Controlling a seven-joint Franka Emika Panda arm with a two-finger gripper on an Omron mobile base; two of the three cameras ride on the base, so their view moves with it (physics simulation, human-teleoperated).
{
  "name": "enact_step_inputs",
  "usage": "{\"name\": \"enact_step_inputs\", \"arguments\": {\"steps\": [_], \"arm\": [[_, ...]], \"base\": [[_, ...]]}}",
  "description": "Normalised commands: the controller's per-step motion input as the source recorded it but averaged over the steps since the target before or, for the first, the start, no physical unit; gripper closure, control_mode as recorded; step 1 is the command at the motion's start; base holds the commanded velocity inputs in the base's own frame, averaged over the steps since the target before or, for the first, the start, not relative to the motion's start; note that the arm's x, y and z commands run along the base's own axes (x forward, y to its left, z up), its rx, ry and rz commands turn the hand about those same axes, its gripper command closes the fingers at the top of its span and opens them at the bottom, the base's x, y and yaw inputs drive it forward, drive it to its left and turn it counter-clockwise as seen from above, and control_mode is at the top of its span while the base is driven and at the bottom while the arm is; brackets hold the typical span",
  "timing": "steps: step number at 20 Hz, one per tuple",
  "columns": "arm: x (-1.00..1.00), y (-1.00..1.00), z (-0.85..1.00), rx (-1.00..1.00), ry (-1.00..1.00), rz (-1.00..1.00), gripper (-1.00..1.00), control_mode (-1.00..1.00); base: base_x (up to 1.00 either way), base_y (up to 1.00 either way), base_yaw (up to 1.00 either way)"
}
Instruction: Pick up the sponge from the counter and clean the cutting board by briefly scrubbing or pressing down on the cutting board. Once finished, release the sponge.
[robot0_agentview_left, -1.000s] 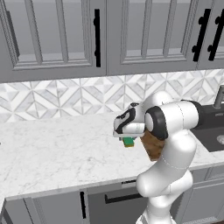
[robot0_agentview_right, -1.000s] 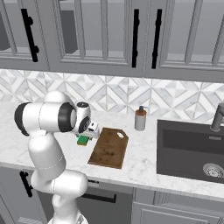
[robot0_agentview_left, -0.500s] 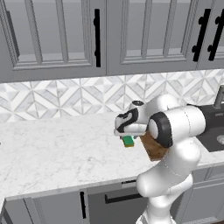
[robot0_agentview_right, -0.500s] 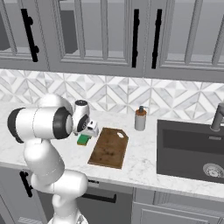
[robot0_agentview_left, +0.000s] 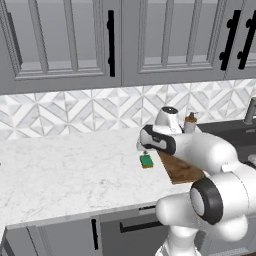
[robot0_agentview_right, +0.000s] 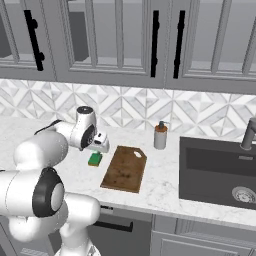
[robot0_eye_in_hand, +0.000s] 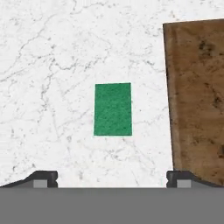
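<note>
The sponge (robot0_eye_in_hand: 113, 109) has dropped from the gripper (robot0_eye_in_hand: 111, 178) and lies on the counter (robot0_eye_in_hand: 52, 57) beside the cutting board (robot0_eye_in_hand: 197, 96); jaws spread wide, empty. It looks light, soft; pinch its long sides.

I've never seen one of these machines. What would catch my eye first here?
Probably the small green sponge lying alone on the white marble counter, just beside the dark wooden cutting board. The robot's hand hovers right above it, fingers spread wide and empty.
</note>
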Motion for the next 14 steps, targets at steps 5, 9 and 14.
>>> {"name": "enact_step_inputs", "arguments": {"steps": [5,9,14], "arm": [[-0.57,-0.05,0.75,0.0,0.0,0.0,-1.0,-1.0],[-0.71,0.03,0.04,-0.02,-0.06,0.0,-1.0,-1.0],[-0.58,0.02,0.16,0.0,-0.08,0.0,-1.0,-1.0]], "base": [[0.0,0.0,0.0],[0.0,0.0,0.0],[0.0,0.0,0.0]]}}
